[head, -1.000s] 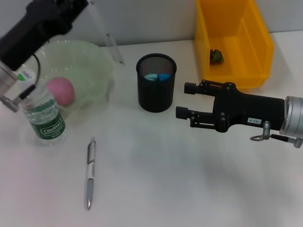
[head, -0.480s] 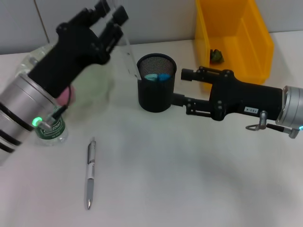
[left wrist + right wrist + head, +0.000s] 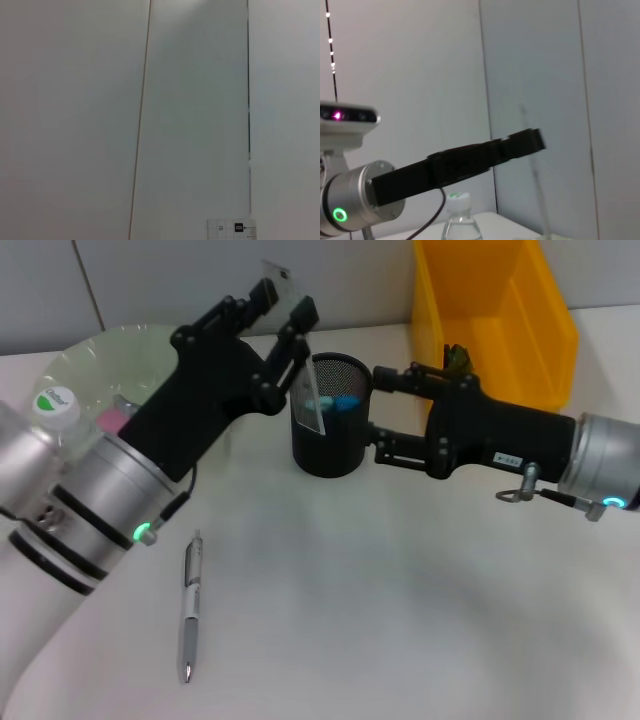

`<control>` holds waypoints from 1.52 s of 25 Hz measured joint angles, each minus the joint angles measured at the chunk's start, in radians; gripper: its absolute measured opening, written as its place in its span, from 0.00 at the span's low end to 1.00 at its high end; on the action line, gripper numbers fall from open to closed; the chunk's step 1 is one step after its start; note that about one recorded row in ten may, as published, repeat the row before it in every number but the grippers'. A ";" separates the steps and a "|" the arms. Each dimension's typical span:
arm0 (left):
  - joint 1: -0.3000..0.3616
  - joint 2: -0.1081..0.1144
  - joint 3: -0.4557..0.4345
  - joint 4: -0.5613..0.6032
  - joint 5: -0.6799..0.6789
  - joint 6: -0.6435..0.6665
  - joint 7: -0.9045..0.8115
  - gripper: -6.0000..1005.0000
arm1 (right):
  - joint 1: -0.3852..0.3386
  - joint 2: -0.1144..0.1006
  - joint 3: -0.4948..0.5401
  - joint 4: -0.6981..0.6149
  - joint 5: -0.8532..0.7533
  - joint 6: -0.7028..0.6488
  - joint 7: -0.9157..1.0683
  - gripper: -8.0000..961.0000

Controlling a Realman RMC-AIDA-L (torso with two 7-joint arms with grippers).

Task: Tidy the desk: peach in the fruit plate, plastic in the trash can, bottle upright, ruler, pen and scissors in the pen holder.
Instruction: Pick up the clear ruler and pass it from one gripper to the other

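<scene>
Ruler [image 3: 305,360]: clear plastic, held steeply tilted, its lower end in front of the pen holder [image 3: 331,445], its upper end above the left gripper [image 3: 284,298]. A strip of its printed scale shows in the left wrist view [image 3: 231,229]; in the right wrist view it appears as a faint upright sliver [image 3: 535,175].

Left gripper: reaching in from the desk's [image 3: 400,600] left side, fingers pinching the ruler just over the holder's left rim. Seen as a dark bar in the right wrist view [image 3: 520,142].

Pen holder: black mesh cup, upright, at the middle of the desk toward its far edge; blue items lie inside.

Right gripper [image 3: 385,410]: coming from the right, jaws spread, both fingers to the right of the pen holder; whether they touch it cannot be told.

Pen [image 3: 190,605]: silver, lying flat near the front left of the desk, well apart from the holder.

Bottle [image 3: 55,410]: upright at the left edge, white cap, mostly hidden by the left arm; also visible in the right wrist view [image 3: 460,217].

Peach [image 3: 112,418]: pink, in the pale green fruit plate [image 3: 110,355] at the far left corner.

Trash can [image 3: 500,330]: yellow bin at the far right corner, a small green scrap inside.
</scene>
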 joint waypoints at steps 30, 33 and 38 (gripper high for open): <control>-0.015 -0.001 0.112 0.019 -0.143 -0.083 0.109 0.40 | 0.059 0.007 -0.300 0.172 0.343 0.187 -0.281 0.76; -0.013 -0.001 0.114 0.019 -0.147 -0.080 0.110 0.40 | 0.061 0.007 -0.345 0.187 0.403 0.197 -0.308 0.76; -0.014 -0.001 0.144 0.019 -0.191 -0.078 0.148 0.40 | 0.061 0.007 -0.363 0.196 0.422 0.209 -0.316 0.75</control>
